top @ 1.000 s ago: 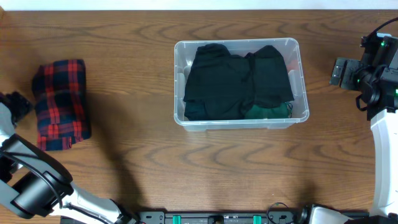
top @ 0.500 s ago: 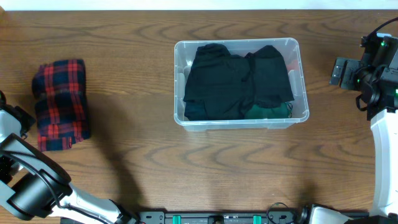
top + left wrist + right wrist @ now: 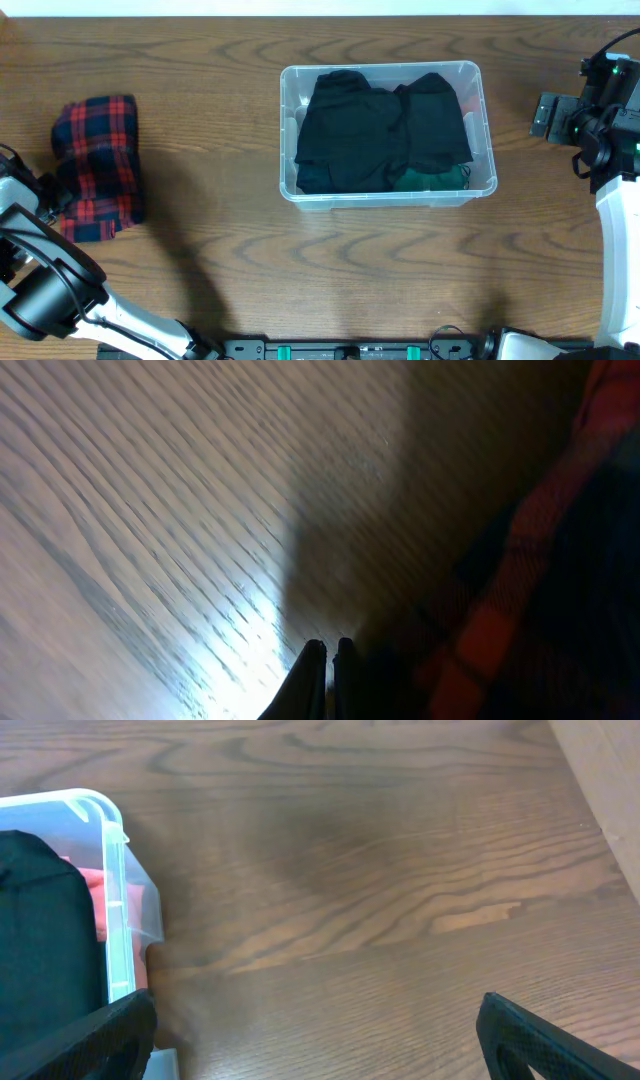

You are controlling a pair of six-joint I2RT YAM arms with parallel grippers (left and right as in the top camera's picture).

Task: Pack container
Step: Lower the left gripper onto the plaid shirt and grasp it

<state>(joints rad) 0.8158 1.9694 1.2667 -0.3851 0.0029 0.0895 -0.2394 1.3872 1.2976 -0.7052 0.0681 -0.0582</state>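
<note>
Squarely in the upper middle of the overhead frame sits the clear container [image 3: 287, 150], on a dark brown wood-grain table [image 3: 300, 270] and full of folded clothing.

Inside it, black garments [image 3: 370, 130] cover nearly the whole floor, with green fabric [image 3: 430, 181] showing at the lower right corner and a sliver of something reddish against the right wall. A pale strip [image 3: 320, 6] borders the table along the top edge. At the right edge of the frame, well apart from the container, the right gripper [image 3: 318, 1003] hangs over bare wood with its fingers spread wide and nothing between them. At the far left lies a folded red-and-navy plaid cloth [image 3: 95, 165]. The left gripper [image 3: 329, 652] is low at its lower left corner, its fingertips pinched almost together; its wrist view is blurred.
</note>
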